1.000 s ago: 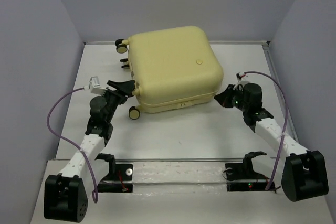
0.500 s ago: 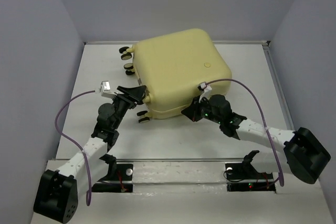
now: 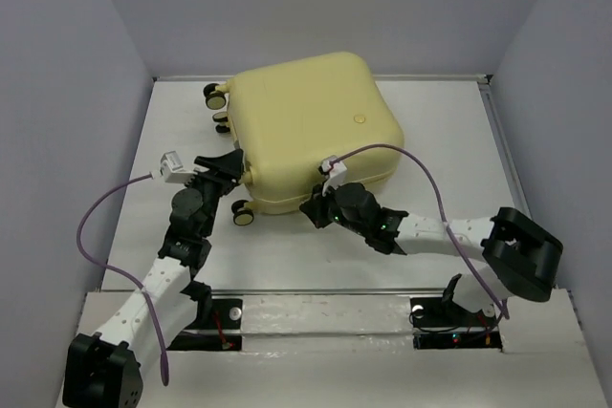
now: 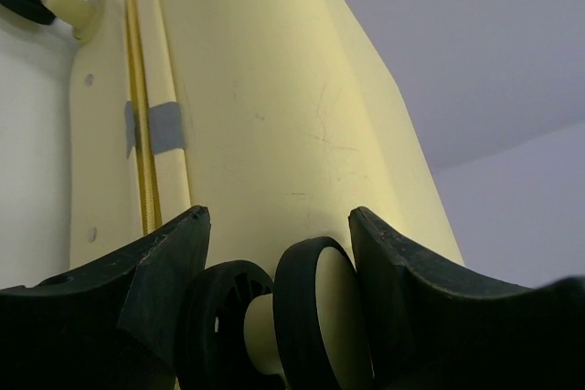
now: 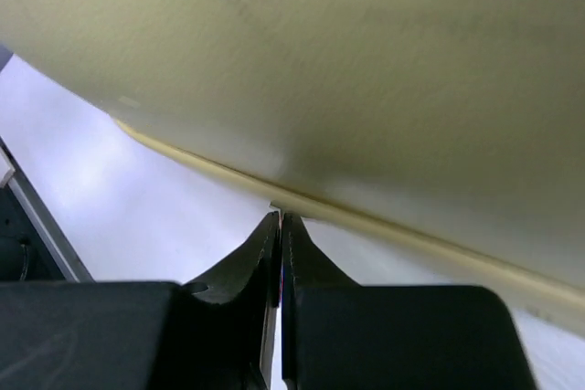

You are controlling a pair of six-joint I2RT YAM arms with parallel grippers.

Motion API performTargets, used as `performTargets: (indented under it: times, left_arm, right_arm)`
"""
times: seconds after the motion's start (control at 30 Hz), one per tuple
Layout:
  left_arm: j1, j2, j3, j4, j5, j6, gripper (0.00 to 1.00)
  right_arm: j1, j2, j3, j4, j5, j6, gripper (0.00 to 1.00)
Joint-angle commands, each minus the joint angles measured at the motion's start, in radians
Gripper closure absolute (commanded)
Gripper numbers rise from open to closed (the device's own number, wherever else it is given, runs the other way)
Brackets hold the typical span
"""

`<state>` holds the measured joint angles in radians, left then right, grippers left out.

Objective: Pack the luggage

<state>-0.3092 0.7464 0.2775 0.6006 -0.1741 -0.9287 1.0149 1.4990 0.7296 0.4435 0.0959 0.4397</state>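
Pinched shut, the right gripper [image 5: 280, 226] has swung to the suitcase's [image 3: 306, 131] front seam [image 5: 393, 228] while the open left gripper [image 4: 276, 226] straddles a wheel [image 4: 315, 317], suggesting zipping begins.

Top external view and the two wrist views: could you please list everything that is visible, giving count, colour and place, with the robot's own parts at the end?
luggage: one, pale yellow, closed, lying flat on the middle of the table.
wheels: at least three seen, black and pale yellow, along the luggage's left side.
emblem: one, round, pale yellow, on the top shell.
grey patch: one, across the side seam.
table: one, white.
cables: two, purple, one looping from each wrist.
left gripper: one, black, open, straddling a wheel.
right gripper: one, black, shut, tips at the near seam.
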Motion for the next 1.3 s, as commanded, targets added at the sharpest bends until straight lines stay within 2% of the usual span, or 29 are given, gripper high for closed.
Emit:
performTargets:
  times: [0.0, 0.03, 0.07, 0.13, 0.17, 0.3, 0.4, 0.43, 0.5, 0.53, 0.63, 0.73, 0.87, 0.97, 1.03, 1.13, 1.17, 1.23, 1.27]
  left_arm:
    - [-0.099, 0.033, 0.054, -0.05, 0.369, 0.07, 0.94]
    - [-0.1, 0.037, 0.051, -0.041, 0.378, 0.064, 0.94]
    - [-0.1, 0.048, 0.049, -0.033, 0.393, 0.059, 0.94]
    - [-0.143, 0.063, 0.051, -0.019, 0.386, 0.06, 0.94]
    - [-0.225, 0.076, 0.055, -0.007, 0.331, 0.062, 0.94]
    - [-0.433, 0.192, 0.156, 0.025, 0.147, 0.097, 0.94]
    - [-0.427, 0.274, 0.241, 0.064, 0.153, 0.116, 0.94]
    - [-0.42, 0.297, 0.273, 0.062, 0.159, 0.138, 0.94]
    - [-0.403, 0.376, 0.362, 0.062, 0.229, 0.139, 0.94]
    - [-0.389, 0.428, 0.417, 0.061, 0.273, 0.137, 0.94]
    - [-0.383, 0.476, 0.468, 0.057, 0.323, 0.136, 0.94]
    - [-0.37, 0.47, 0.468, 0.033, 0.326, 0.143, 0.94]
    - [-0.298, 0.443, 0.43, 0.028, 0.378, 0.114, 0.94]
    - [-0.309, 0.447, 0.431, 0.033, 0.401, 0.114, 0.94]
    - [-0.333, 0.432, 0.425, 0.031, 0.409, 0.123, 0.94]
    - [-0.366, 0.377, 0.405, 0.002, 0.397, 0.157, 0.94]
    - [-0.366, 0.358, 0.405, -0.057, 0.365, 0.169, 0.94]
    - [-0.367, 0.332, 0.396, -0.073, 0.378, 0.18, 0.94]
    - [-0.37, 0.335, 0.448, -0.146, 0.399, 0.229, 0.94]
  right_arm:
    - [0.041, -0.205, -0.056, 0.028, -0.148, 0.002, 0.93]
    - [-0.001, -0.206, -0.079, 0.024, -0.178, 0.007, 0.93]
    - [-0.091, -0.264, -0.125, 0.023, -0.215, 0.013, 0.93]
    - [-0.175, -0.337, -0.151, -0.012, -0.287, 0.007, 0.93]
    - [-0.243, -0.358, -0.156, -0.032, -0.3, -0.016, 0.93]
    - [-0.314, -0.402, -0.13, -0.109, -0.378, -0.05, 0.93]
    - [-0.314, -0.43, -0.171, -0.105, -0.464, -0.01, 0.93]
    - [-0.268, -0.434, -0.197, -0.044, -0.488, 0.02, 0.93]
    - [-0.138, -0.415, -0.225, -0.002, -0.437, 0.063, 0.93]
    - [0.025, -0.392, -0.214, 0.001, -0.344, 0.073, 0.93]
    - [0.222, -0.251, -0.15, 0.089, -0.289, 0.106, 0.93]
    - [0.238, -0.212, -0.122, 0.132, -0.275, 0.103, 0.93]
    - [0.238, -0.34, -0.142, 0.054, -0.121, 0.038, 0.93]
    - [0.238, -0.356, -0.136, 0.061, -0.05, 0.001, 0.93]
    - [0.219, -0.297, -0.11, 0.136, -0.048, -0.015, 0.93]
    - [0.185, -0.16, -0.049, 0.308, -0.132, -0.015, 0.93]
    - [0.174, -0.139, -0.047, 0.378, -0.133, -0.016, 0.93]
    - [0.174, -0.099, -0.018, 0.449, -0.127, -0.032, 0.93]
    - [0.174, -0.092, -0.016, 0.477, -0.131, -0.03, 0.93]
